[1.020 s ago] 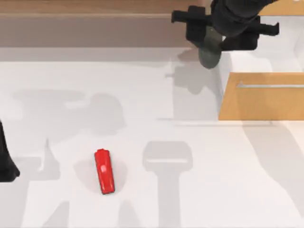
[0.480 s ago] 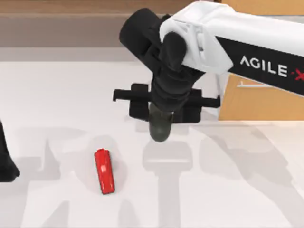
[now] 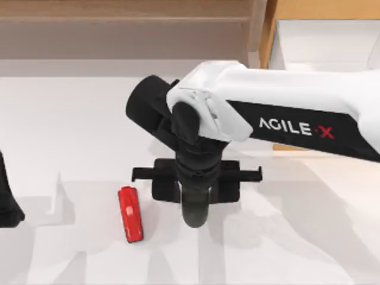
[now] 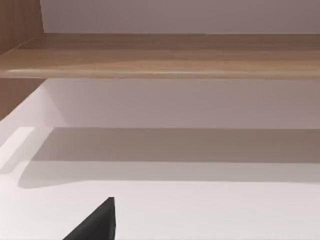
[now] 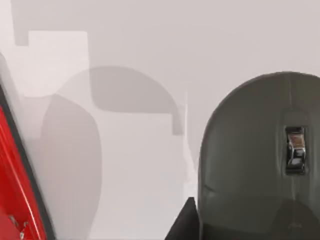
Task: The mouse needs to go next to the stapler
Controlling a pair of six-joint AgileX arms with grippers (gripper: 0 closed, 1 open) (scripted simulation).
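The red stapler [image 3: 130, 214] lies on the white table at the lower left of centre. My right gripper [image 3: 195, 195] points down just right of it, shut on the dark grey mouse [image 3: 194, 216], whose rounded end pokes out below the fingers. In the right wrist view the mouse [image 5: 260, 160] is close up with its scroll wheel showing, and the stapler [image 5: 20, 195] is off to one side with bare table between them. I cannot tell whether the mouse touches the table. My left arm [image 3: 7, 202] is parked at the left edge.
A brown wooden ledge [image 3: 119, 29] runs along the back of the table. A wooden box with a white inside [image 3: 273, 35] stands at the back right, partly behind my right arm. Open white tabletop [image 3: 297, 237] lies right of the mouse.
My right arm has carried the mouse from the back right, forward and leftward, down to a spot just right of the stapler. The stapler and left arm have not moved.
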